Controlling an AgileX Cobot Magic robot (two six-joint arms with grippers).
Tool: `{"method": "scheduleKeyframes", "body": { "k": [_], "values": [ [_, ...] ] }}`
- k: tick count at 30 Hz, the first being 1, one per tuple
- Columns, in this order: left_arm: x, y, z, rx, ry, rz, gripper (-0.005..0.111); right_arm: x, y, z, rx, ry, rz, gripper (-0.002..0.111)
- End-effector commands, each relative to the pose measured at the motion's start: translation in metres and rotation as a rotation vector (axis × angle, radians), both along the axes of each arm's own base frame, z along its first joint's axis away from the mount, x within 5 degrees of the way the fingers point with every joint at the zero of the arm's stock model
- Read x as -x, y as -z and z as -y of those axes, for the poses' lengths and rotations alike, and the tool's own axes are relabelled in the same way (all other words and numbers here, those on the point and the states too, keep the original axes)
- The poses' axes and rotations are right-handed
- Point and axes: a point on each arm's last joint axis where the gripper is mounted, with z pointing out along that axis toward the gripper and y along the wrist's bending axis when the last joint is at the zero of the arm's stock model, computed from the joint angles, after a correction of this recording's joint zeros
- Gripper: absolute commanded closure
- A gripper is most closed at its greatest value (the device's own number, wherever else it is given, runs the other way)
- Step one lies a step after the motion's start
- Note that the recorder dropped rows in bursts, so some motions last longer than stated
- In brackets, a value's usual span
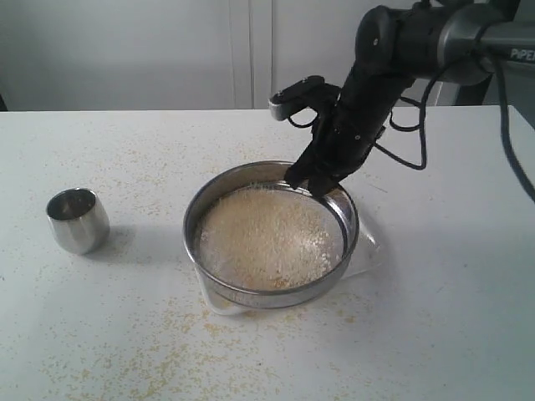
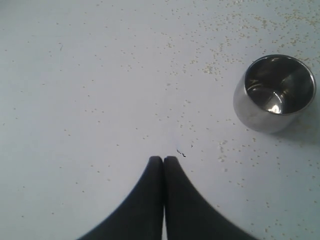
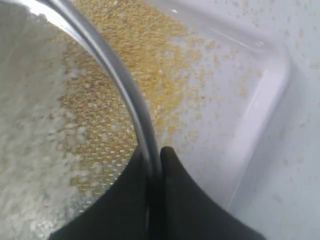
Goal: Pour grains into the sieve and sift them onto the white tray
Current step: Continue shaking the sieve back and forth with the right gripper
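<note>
The round steel sieve (image 1: 338,209) is held up over the white tray (image 1: 369,247) in the middle of the table, and pale grains (image 1: 267,238) cover its mesh. My right gripper (image 1: 311,181) is shut on the sieve's far rim (image 3: 117,75), one finger inside the ring and one outside. Through the mesh and on the tray (image 3: 260,100) lie fine yellow grains (image 3: 165,65); off-white grains (image 3: 25,125) stay inside the sieve. My left gripper (image 2: 163,159) is shut on nothing above the bare table and does not show in the exterior view.
A small rounded steel cup (image 1: 78,220), empty (image 2: 274,93), stands upright at the table's left. Loose grains (image 1: 159,342) are scattered over the white tabletop, thickest in front of the tray. A pale wall runs behind the table.
</note>
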Motion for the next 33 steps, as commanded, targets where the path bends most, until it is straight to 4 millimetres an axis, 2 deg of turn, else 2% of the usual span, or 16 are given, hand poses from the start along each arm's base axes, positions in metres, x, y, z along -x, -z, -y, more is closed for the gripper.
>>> {"method": "scheduleKeyframes", "body": {
  "k": [1,4,5,8,9,13,14,17,18,20,24,25,28,29,31,33],
  "values": [
    [0.002,0.001,-0.001,-0.003,-0.004,-0.005,0.106,-0.016,-0.011,0.019,-0.136,0.42,0.017,0.108],
    [0.002,0.001,-0.001,-0.003,-0.004,-0.005,0.106,-0.001,-0.011,0.007,-0.138,-0.037,-0.03,0.108],
    [0.002,0.001,-0.001,-0.003,-0.004,-0.005,0.106,-0.002,-0.011,0.01,-0.121,-0.029,-0.025,0.108],
    [0.002,0.001,-0.001,-0.003,-0.004,-0.005,0.106,-0.02,-0.012,0.036,-0.201,0.454,-0.045,0.108],
    [0.002,0.001,-0.001,-0.003,-0.004,-0.005,0.106,-0.02,-0.013,0.036,-0.244,0.48,-0.069,0.108],
    [0.002,0.001,-0.001,-0.003,-0.004,-0.005,0.106,-0.002,-0.016,0.017,-0.273,-0.031,-0.097,0.108],
    [0.002,0.001,-0.001,-0.003,-0.004,-0.005,0.106,-0.004,-0.015,0.021,-0.225,-0.037,-0.071,0.108],
    [0.002,0.001,-0.001,-0.003,-0.004,-0.005,0.106,-0.02,-0.01,0.049,-0.133,0.428,-0.039,0.108],
    [0.002,0.001,-0.001,-0.003,-0.004,-0.005,0.106,-0.021,-0.008,0.052,-0.129,0.498,-0.045,0.108],
    [0.002,0.001,-0.001,-0.003,-0.004,-0.005,0.106,-0.015,-0.007,0.041,-0.123,0.343,-0.052,0.108],
    [0.002,0.001,-0.001,-0.003,-0.004,-0.005,0.106,0.006,-0.006,0.021,-0.003,-0.176,-0.065,0.108],
    [0.002,0.001,-0.001,-0.003,-0.004,-0.005,0.106,0.002,-0.007,0.025,0.032,-0.129,-0.034,0.108],
    [0.002,0.001,-0.001,-0.003,-0.004,-0.005,0.106,-0.012,-0.012,0.031,-0.047,0.383,0.015,0.108],
    [0.002,0.001,-0.001,-0.003,-0.004,-0.005,0.106,-0.011,-0.012,0.027,-0.088,0.388,0.003,0.108],
    [0.002,0.001,-0.001,-0.003,-0.004,-0.005,0.106,-0.003,-0.013,0.009,-0.121,0.125,0.002,0.108],
    [0.002,0.001,-0.001,-0.003,-0.004,-0.005,0.106,0.005,-0.013,0.006,-0.036,-0.202,0.025,0.108]
  ]
}}
